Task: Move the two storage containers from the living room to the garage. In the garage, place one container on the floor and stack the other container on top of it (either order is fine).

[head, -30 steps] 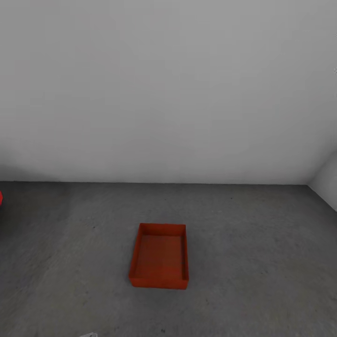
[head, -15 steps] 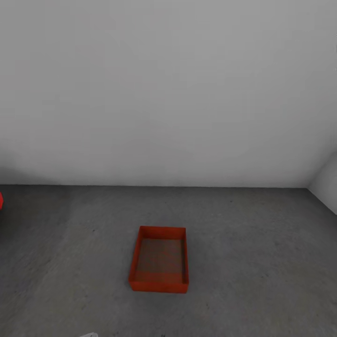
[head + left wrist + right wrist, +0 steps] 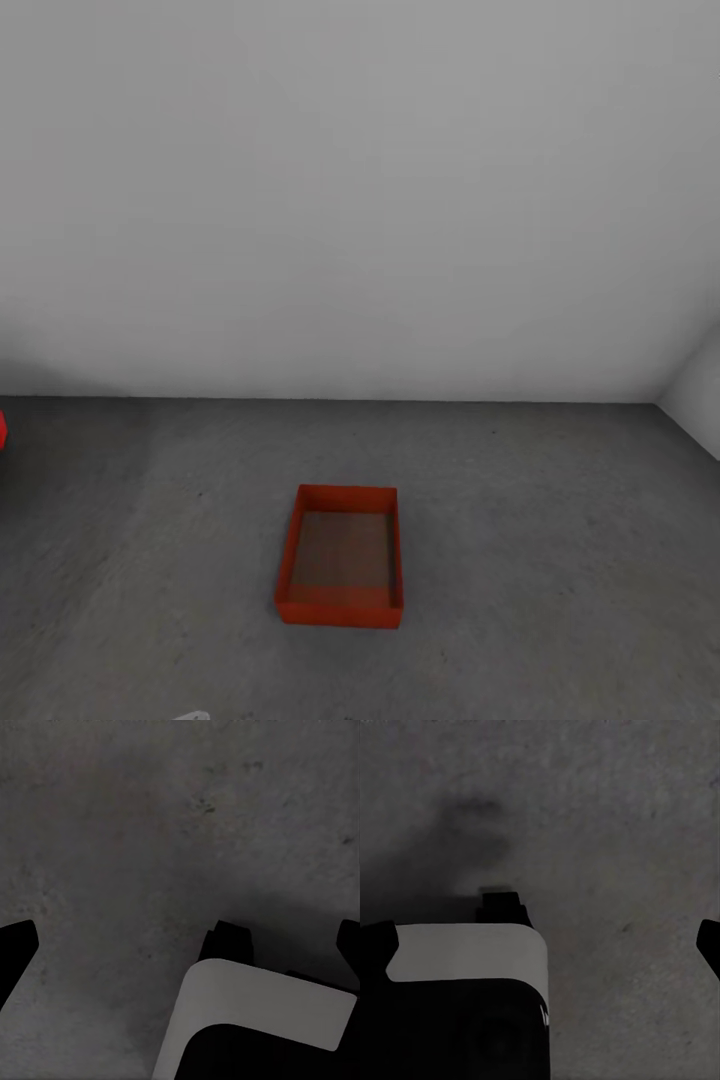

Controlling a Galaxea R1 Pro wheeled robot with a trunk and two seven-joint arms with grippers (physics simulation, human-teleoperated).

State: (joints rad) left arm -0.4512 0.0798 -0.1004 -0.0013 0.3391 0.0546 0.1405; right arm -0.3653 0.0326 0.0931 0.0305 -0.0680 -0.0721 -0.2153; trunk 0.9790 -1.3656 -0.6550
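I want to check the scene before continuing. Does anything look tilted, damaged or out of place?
Nothing stands out. The storage container sits flat and upright on the concrete floor, apart from the wall, and looks undamaged.

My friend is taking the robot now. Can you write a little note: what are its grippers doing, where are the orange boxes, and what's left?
Left gripper: open, holding nothing, over bare concrete.
Right gripper: open, holding nothing too.
One storage container sits upright on the garage floor, ahead of the robot, apart from the wall. It looks like a single bin, though a nested pair can't be ruled out.
Done: that bin is placed.
Left: if it's single, fetch the second and stack it on top.
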